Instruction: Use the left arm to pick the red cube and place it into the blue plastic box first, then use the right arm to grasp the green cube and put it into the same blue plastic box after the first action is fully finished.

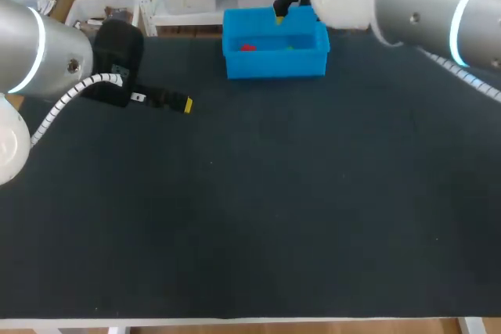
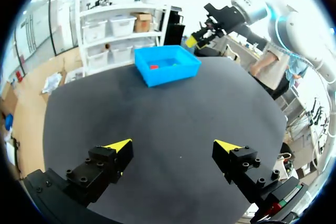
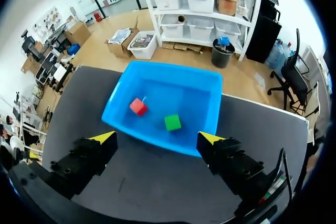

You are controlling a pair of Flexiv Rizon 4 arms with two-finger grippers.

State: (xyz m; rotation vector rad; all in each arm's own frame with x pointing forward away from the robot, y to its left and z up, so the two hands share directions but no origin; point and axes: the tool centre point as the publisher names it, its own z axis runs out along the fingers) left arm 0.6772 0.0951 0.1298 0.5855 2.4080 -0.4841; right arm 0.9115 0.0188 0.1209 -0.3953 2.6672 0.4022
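Our right jaws open, empty; ahead of them the box [image 3: 184,90] holds red cube [image 3: 138,107] and green cube [image 3: 172,123], apart. Our left jaws open over the desk [image 2: 168,124].

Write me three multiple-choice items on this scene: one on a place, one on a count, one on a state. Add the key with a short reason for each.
1. Where is the red cube relative to the blue plastic box?
A. in front of it
B. inside it
C. behind it

2. How many cubes lie in the box?
A. none
B. one
C. two

3. What state is the right hand in?
A. open, above the box
B. shut on a cube
C. shut on the box's rim

Key:
1 B: the right wrist view shows it resting on the box's floor.
2 C: the red cube and the green cube lie apart on that floor.
3 A: its two fingers stand wide apart and touch nothing.
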